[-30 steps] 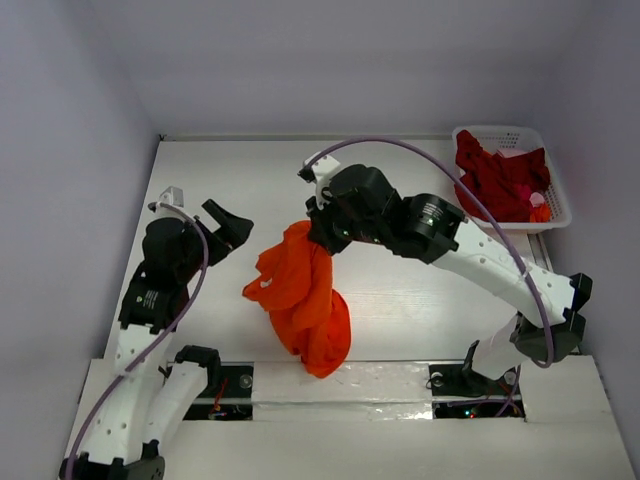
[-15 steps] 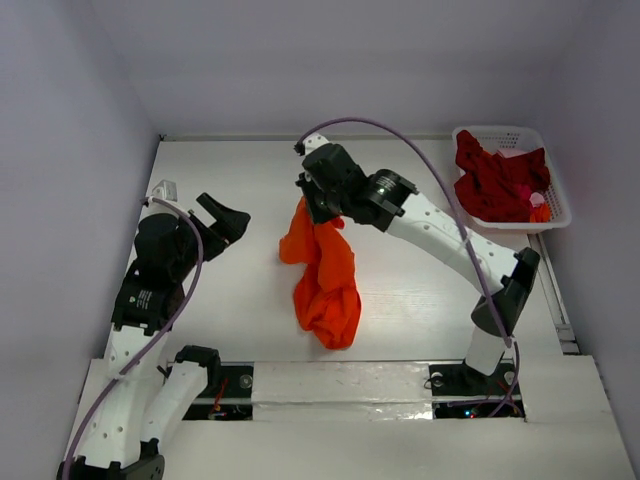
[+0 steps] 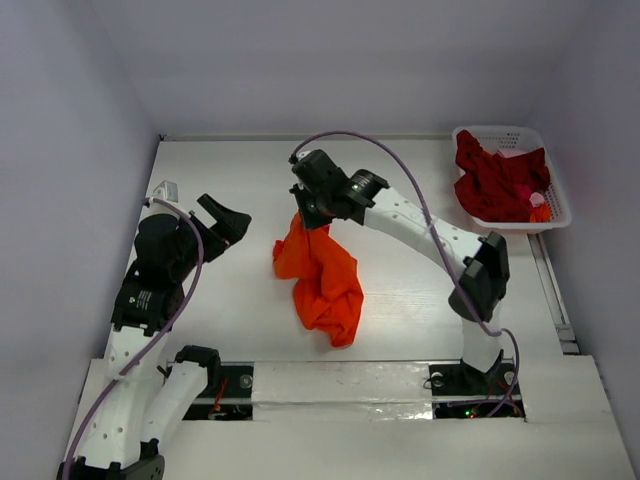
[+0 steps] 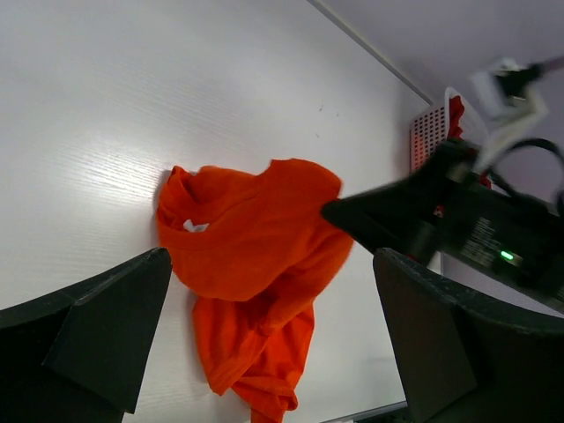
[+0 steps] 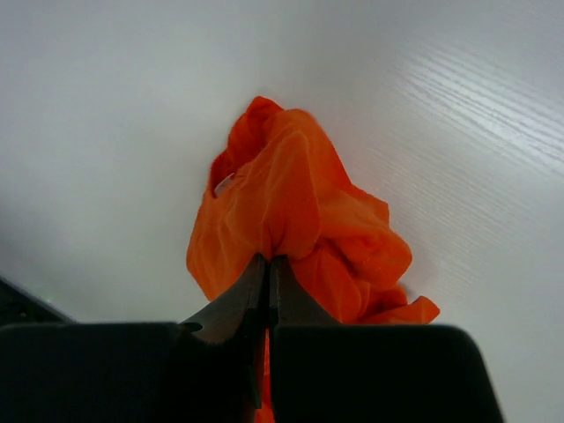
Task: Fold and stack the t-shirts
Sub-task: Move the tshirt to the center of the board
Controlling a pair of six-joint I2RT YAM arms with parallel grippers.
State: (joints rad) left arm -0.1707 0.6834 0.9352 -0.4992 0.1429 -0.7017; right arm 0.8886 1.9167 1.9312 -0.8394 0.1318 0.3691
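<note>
The orange t-shirt (image 3: 320, 275) lies bunched on the white table, its lower end near the front edge; it also shows as the orange t-shirt (image 4: 256, 264) and the orange t-shirt (image 5: 300, 220). My right gripper (image 3: 303, 215) is shut on a pinch of its upper edge, the right gripper (image 5: 268, 261) tips pressed together in the cloth. The crimson t-shirt (image 3: 495, 180) sits crumpled in the white basket (image 3: 500, 133) at the back right. My left gripper (image 3: 222, 222) stands open to the left of the orange shirt, nothing between its fingers (image 4: 106, 326).
A small orange and pink thing (image 3: 539, 208) lies in the basket's near right corner. The right arm (image 3: 440, 240) stretches from its base across the table's right half. A metal strip (image 3: 340, 382) runs along the table's front edge.
The right gripper has carried the orange shirt's top away from the front edge toward the back of the table and lowered it, so the shirt now trails on the surface. Left arm barely moved.
</note>
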